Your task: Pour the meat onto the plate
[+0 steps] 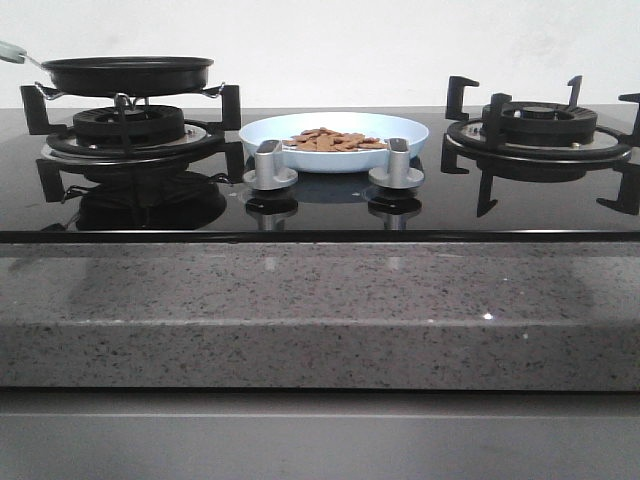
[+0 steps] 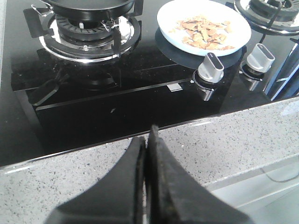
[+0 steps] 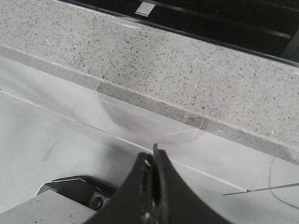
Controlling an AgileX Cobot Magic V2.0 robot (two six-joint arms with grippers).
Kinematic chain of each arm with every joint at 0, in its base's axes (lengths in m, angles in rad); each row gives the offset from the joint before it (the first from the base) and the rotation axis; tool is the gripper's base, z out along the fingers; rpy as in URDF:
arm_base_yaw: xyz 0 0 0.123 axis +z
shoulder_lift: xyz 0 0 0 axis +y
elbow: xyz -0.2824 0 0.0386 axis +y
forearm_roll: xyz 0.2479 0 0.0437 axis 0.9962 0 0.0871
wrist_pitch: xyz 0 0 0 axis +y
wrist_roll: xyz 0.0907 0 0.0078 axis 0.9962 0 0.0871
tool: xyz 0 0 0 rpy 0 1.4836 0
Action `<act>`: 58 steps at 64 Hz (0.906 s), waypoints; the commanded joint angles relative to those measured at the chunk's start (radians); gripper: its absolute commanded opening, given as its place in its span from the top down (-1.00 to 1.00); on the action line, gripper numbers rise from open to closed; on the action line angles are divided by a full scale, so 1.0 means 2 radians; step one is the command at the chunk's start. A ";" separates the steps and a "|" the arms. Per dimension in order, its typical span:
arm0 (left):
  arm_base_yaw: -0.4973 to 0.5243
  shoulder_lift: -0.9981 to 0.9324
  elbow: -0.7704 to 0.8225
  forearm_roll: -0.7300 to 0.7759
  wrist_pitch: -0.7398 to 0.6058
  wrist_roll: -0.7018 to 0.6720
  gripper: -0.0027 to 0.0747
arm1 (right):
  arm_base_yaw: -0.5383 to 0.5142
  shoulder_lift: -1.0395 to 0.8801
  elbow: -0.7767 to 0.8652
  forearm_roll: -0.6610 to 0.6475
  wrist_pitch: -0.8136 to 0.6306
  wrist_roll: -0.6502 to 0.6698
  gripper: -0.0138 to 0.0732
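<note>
The pale blue plate (image 1: 334,141) rests on the black glass hob between the two burners, behind the two knobs. A loose pile of orange-brown meat (image 1: 333,140) strips lies on it. The left wrist view shows the same plate (image 2: 204,25) and meat (image 2: 204,32) from above. My left gripper (image 2: 148,140) is shut and empty, over the speckled counter in front of the hob. My right gripper (image 3: 152,157) is shut and empty too, lower down, in front of the counter's edge. Neither gripper appears in the front view.
A black frying pan (image 1: 127,72) with a light handle (image 1: 12,50) sits on the left burner (image 1: 130,128). The right burner (image 1: 540,125) is bare. Two silver knobs (image 1: 269,164) (image 1: 397,163) stand in front of the plate. The grey stone counter (image 1: 320,310) runs along the front.
</note>
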State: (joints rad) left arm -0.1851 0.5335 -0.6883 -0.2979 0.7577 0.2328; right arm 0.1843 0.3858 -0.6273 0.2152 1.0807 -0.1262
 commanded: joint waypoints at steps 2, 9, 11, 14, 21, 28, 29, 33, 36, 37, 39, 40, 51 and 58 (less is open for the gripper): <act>-0.005 -0.011 0.001 0.011 -0.068 -0.005 0.98 | -0.004 0.005 -0.011 0.006 -0.026 -0.001 0.84; 0.012 -0.057 0.048 0.004 -0.114 -0.005 0.98 | -0.004 0.005 -0.011 0.006 -0.025 -0.001 0.84; 0.019 -0.072 0.063 0.002 -0.126 -0.005 0.98 | -0.004 0.005 -0.011 0.006 -0.025 -0.001 0.84; 0.028 -0.095 0.088 -0.002 -0.142 -0.005 0.98 | -0.004 0.005 -0.011 0.006 -0.025 -0.001 0.84; 0.041 -0.133 0.139 -0.002 -0.173 -0.005 0.98 | -0.004 0.005 -0.011 0.006 -0.025 -0.001 0.84; 0.044 -0.160 0.190 -0.004 -0.219 -0.006 0.98 | -0.004 0.005 -0.011 0.006 -0.025 -0.001 0.84; 0.044 -0.165 0.195 0.001 -0.224 -0.007 0.98 | -0.004 0.005 -0.011 0.006 -0.025 -0.001 0.84; 0.044 -0.192 0.215 0.022 -0.235 -0.034 0.98 | -0.004 0.005 -0.011 0.006 -0.025 -0.001 0.84; 0.044 -0.211 0.229 0.054 -0.237 -0.074 0.98 | -0.004 0.005 -0.011 0.006 -0.025 -0.001 0.84; 0.044 -0.216 0.232 0.064 -0.237 -0.085 0.98 | -0.004 0.005 -0.011 0.006 -0.025 -0.001 0.84; 0.045 -0.229 0.241 0.082 -0.238 -0.108 0.98 | -0.004 0.005 -0.011 0.006 -0.025 -0.001 0.84; 0.046 -0.233 0.245 0.087 -0.240 -0.114 0.98 | -0.004 0.005 -0.011 0.006 -0.025 -0.001 0.84; 0.065 -0.263 0.299 0.096 -0.315 -0.116 0.98 | -0.004 0.005 -0.011 0.006 -0.025 -0.001 0.84; 0.075 -0.279 0.331 0.096 -0.371 -0.116 0.98 | -0.004 0.005 -0.011 0.006 -0.025 -0.001 0.84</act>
State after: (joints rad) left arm -0.0457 -0.0035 -0.0405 -0.1085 0.1915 0.0139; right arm 0.1843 0.3842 -0.6273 0.2152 1.0849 -0.1257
